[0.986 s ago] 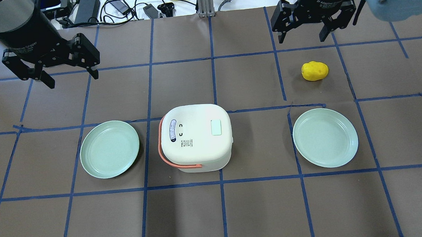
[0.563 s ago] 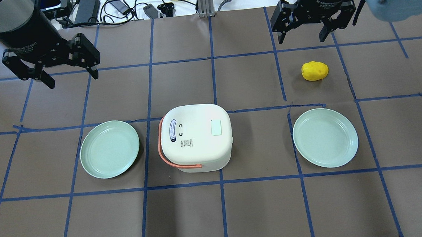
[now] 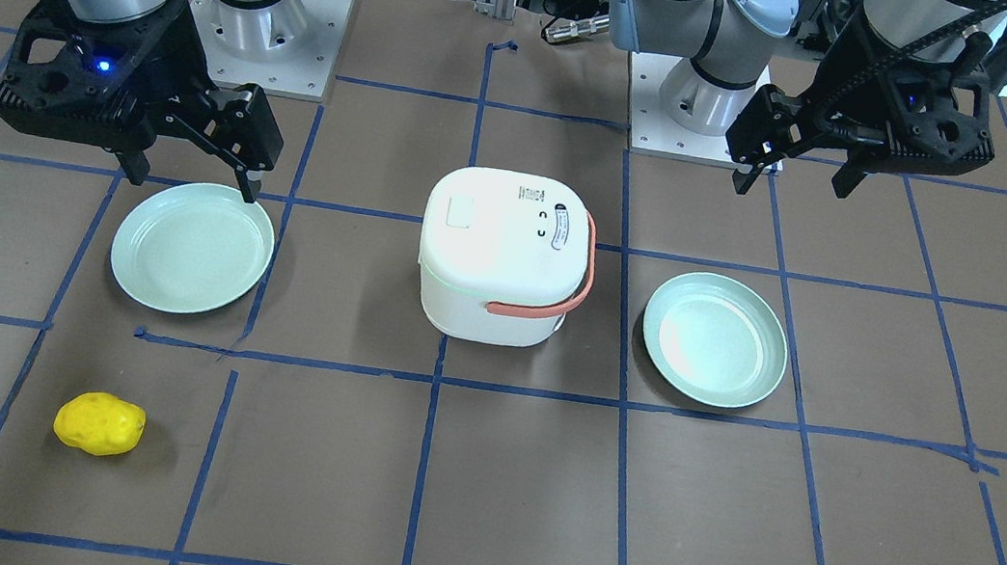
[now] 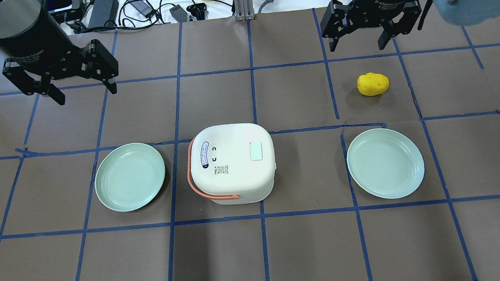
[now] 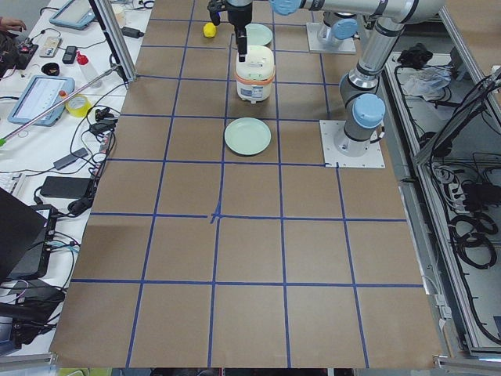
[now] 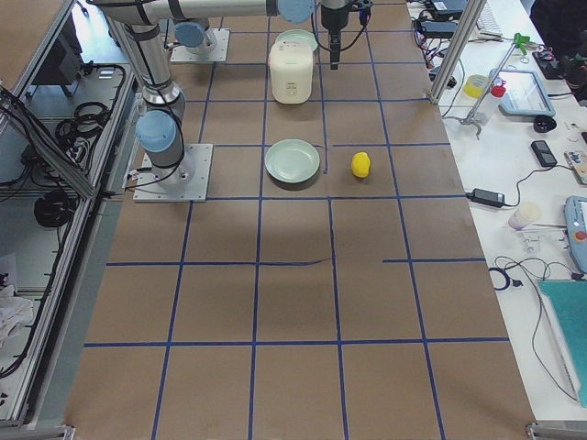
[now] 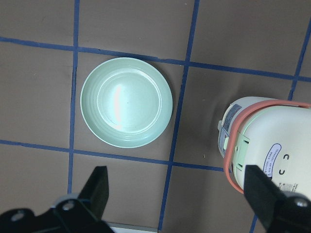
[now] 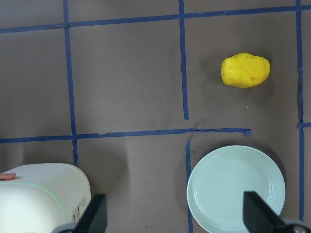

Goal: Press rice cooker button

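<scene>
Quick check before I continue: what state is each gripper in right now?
Left gripper: open, holding nothing.
Right gripper: open, holding nothing.

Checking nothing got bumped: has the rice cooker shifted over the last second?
No. In the overhead view the rice cooker sits exactly as before, its base just above the blue tape cross.

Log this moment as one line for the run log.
stage: before reach | left pincer: open, empty, clear of rice cooker | right pincer: open, empty, raised | lid button: untouched
</scene>
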